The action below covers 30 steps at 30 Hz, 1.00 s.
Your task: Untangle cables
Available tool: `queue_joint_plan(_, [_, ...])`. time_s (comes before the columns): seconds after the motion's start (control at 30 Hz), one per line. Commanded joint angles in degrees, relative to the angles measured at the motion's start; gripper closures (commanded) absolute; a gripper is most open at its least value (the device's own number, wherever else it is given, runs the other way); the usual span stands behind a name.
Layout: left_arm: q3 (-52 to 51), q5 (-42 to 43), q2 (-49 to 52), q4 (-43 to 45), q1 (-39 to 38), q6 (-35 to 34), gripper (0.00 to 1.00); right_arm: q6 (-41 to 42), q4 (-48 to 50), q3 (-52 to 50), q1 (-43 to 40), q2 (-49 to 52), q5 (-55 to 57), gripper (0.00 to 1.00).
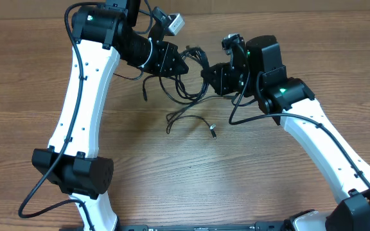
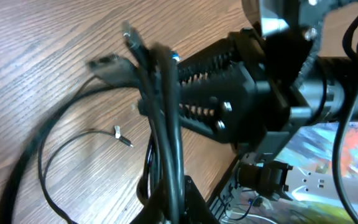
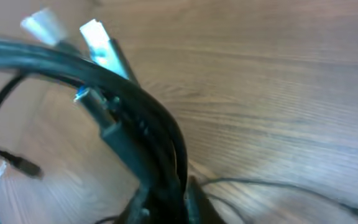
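Both left fingers (image 1: 182, 64) and right fingers (image 1: 207, 74) clench the cables (image 1: 194, 53), bundle lifted between them, loose loops trailing on the surface (image 1: 204, 179). Risk: pulling apart could cinch the knot tighter or slip a strand.

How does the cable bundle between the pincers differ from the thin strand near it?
The bundle is held up by the left pincer and right pincer; the thin strand trails from the bundle. The bundle is several cords; the strand is one. Both are black.
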Motion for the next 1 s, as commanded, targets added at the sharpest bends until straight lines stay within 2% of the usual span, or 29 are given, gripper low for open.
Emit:
queue_joint_plan(0.0, [0.4, -2.1, -0.7, -0.8, 0.2, -0.2, 0.96, 6.7, -2.8, 1.5, -0.5, 0.1, 11.6, 0.96])
queue_joint_plan(0.13, [0.4, -7.3, -0.7, -0.9, 1.0, -0.2, 0.96, 17.0, -10.8, 1.5, -1.5, 0.1, 22.5, 0.96])
queue_joint_plan(0.2, [0.4, -7.7, -0.7, -0.8, 1.6, -0.2, 0.96, 16.9, -12.6, 1.5, -2.1, 0.1, 21.7, 0.96])
queue_joint_plan(0.27, [0.4, -7.7, -0.7, -0.8, 2.0, -0.2, 0.96, 13.0, -12.4, 1.5, -2.1, 0.1, 16.9, 0.96])
queue_joint_plan(0.37, [0.4, -9.4, -0.7, -0.8, 2.4, -0.2, 0.96, 6.7, -10.2, 1.5, -2.3, -0.1, 4.5, 0.96])
queue_joint_plan(0.53, [0.4, -17.3, -0.7, -0.7, 3.3, -0.4, 0.96, -3.7, -7.1, 1.5, -5.4, -1.2, -24.3, 0.96])
queue_joint_plan(0.63, [0.4, -19.9, -0.7, -0.8, 4.2, -0.7, 0.96, -9.3, -8.1, 1.5, -8.5, -1.5, -39.0, 0.96])
queue_joint_plan(0.73, [0.4, -19.8, -0.7, -0.9, 4.9, -0.6, 0.96, -14.9, -11.5, 1.5, -11.1, -1.5, -48.2, 0.96])
queue_joint_plan(0.8, [0.4, -19.5, -0.7, -0.9, 4.9, -0.6, 0.96, -16.2, -15.0, 1.5, -12.0, -1.5, -47.5, 0.96])
queue_joint_plan(0.87, [0.4, -17.7, -0.7, -0.7, 4.7, 0.5, 0.96, -16.1, -18.4, 1.5, -12.0, -1.5, -41.7, 0.97])
queue_joint_plan(0.93, [0.4, -12.2, -0.7, -0.6, 4.3, 4.3, 0.84, -16.1, -21.4, 1.5, -11.6, -1.5, -35.2, 0.96])
queue_joint_plan(0.97, [0.4, -9.5, -0.7, -0.5, 4.2, 6.4, 0.72, -15.7, -22.7, 1.5, -11.3, -1.5, -31.9, 0.96])
